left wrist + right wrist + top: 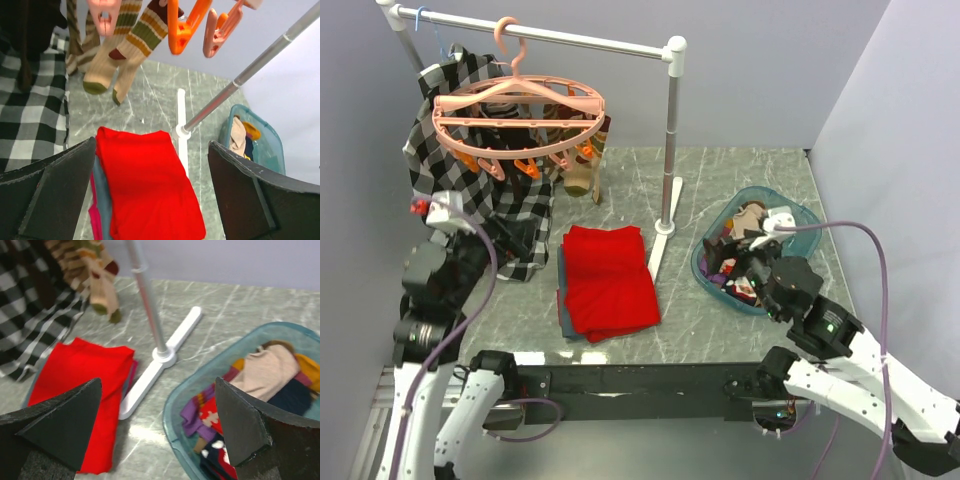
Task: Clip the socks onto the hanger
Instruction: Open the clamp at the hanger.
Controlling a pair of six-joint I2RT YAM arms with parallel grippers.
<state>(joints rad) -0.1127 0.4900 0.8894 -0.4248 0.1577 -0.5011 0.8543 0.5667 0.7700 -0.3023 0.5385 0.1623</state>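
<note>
The salmon-pink round hanger [518, 112] hangs by its hook from the rail at the back left. Brown-and-cream striped socks [582, 165] dangle from its clips, and the left wrist view shows them [132, 45] beside an empty orange clip [187, 27]. More socks [745, 250] in red, purple, navy and beige lie piled in the teal basket [180, 405]. My left gripper [151, 145] is open with nothing in it, in front of the hanger, to the left of the red cloth. My right gripper [157, 382] is open with nothing in it over the basket's near-left rim.
A folded red cloth [608, 280] lies mid-table on other folded pieces. A black-and-white checked shirt [470, 150] hangs at the left behind the hanger. The white rail stand [670, 150] has its post and foot between the cloth and the basket.
</note>
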